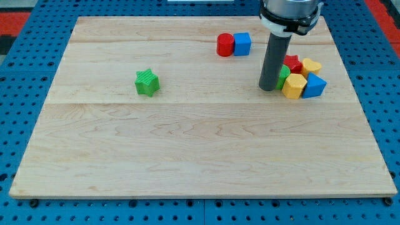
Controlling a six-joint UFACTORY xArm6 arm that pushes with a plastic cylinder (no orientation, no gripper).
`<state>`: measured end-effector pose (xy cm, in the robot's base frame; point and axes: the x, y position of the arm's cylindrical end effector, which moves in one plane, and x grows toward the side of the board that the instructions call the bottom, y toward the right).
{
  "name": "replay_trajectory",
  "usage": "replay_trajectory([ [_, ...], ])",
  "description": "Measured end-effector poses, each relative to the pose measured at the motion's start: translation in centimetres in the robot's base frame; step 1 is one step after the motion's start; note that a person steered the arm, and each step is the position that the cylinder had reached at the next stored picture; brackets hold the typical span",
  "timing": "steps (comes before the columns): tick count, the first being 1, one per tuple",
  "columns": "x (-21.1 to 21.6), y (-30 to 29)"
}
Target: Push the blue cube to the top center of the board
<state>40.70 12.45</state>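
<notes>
While my tip (268,88) rests on grained wood, the blue cube (242,44) touches a red cylinder (225,45).

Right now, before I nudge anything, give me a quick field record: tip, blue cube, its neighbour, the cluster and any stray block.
tip: my tip on the board, just left of the right-hand cluster
blue cube: near top, right of centre
neighbour: red cylinder touching the cube's left side
cluster: green block, red star, yellow blocks, blue block
stray: green star, alone at left
</notes>
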Motion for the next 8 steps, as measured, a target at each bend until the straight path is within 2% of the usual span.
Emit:
replay_trajectory([
  [1, 0.0, -0.1],
  [2, 4.6, -5.6],
  [3, 2.6, -12.8],
  [4, -2.4, -13.5],
  [7, -9.3, -1.1],
  [8, -12.0, -1.5],
])
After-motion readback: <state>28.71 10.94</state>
